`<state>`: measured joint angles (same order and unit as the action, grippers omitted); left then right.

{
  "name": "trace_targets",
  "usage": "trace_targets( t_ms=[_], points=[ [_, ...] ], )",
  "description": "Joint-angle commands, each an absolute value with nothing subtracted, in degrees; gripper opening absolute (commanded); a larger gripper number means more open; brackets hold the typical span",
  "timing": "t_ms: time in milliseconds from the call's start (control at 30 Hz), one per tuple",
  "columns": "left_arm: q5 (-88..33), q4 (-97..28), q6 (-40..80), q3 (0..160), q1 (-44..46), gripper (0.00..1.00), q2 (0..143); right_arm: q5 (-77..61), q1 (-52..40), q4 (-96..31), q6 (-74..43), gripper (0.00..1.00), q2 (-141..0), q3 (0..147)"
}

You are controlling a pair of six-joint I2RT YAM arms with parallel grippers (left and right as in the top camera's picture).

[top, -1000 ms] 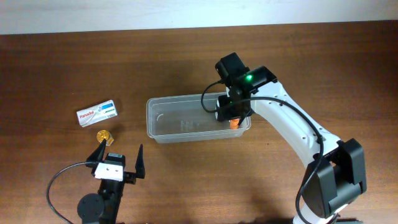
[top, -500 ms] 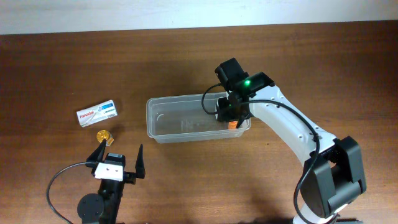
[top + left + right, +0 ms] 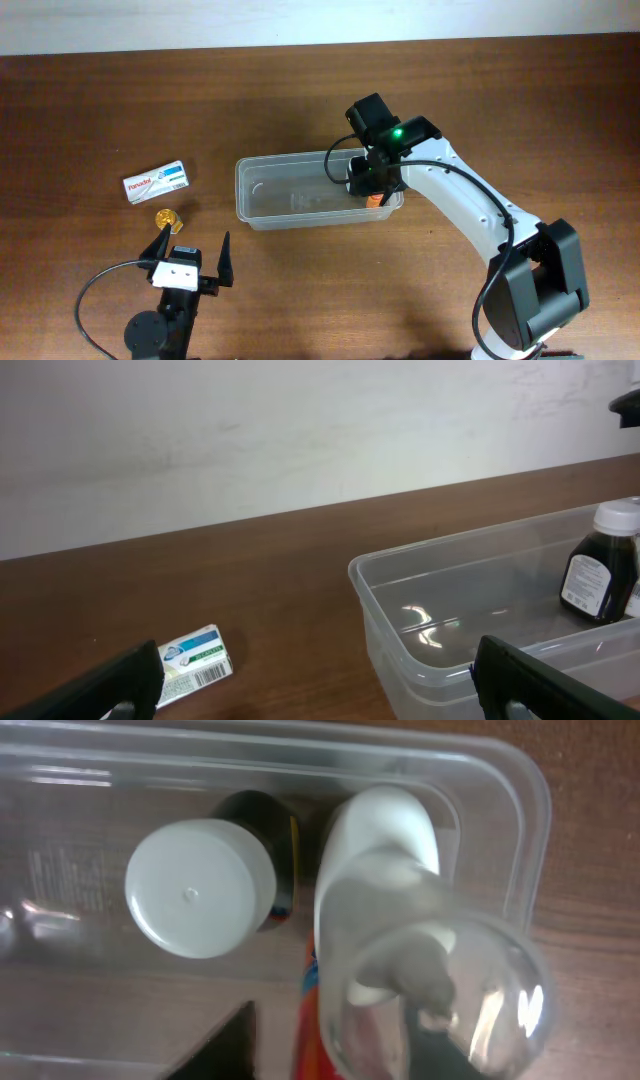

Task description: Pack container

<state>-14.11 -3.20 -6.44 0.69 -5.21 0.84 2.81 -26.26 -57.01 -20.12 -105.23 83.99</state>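
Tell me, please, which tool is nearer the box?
Left. The left tool hangs open close by the box, which lies just ahead of it. The right tool is down in the container's far end, the whole container between it and the box.

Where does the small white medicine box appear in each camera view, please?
Overhead: the box lies on the table at left, apart from the container.
Left wrist: the box sits at lower left, left of the container.
Right wrist: not in it.
Shared landmark: the container, whose clear wall also fills the right wrist view.
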Motion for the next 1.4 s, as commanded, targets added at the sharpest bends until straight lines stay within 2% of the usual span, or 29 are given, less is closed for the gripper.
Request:
trace_targets(
  t_ms=[0,100,367,733,1000,1367],
  points=[
    [-13.7,-3.5,-7.0,0.5,-5.1,0.99,0.3,3.7,-26.6,-57.4,-20.4,0.52,-105.5,83.6],
    [-13.7,-3.5,-7.0,0.5,-5.1,0.99,0.3,3.7,-26.6,-58.0,-20.4,0.57,-105.5,83.7],
    [-13.7,-3.5,-7.0,0.5,-5.1,0.99,0.3,3.6,-26.6,-62.7,-20.4,0.57,-104.6,87.5],
    [-13.7,-3.5,-7.0,0.5,-5.1,0.99,0.3,3.9,-24.5,-78.3,-20.4,0.62,-99.7,107.0],
    [-13.7,-3.5,-7.0,0.5,-5.1,0.99,0.3,3.7,-10.7,-82.9,-20.4,0.99,-95.6,112.6],
    [-13.7,-3.5,-7.0,0.5,-5.1,0.99,0.3,3.7,7.5,-87.8,-20.4,0.98,-96.0,112.6]
  ],
)
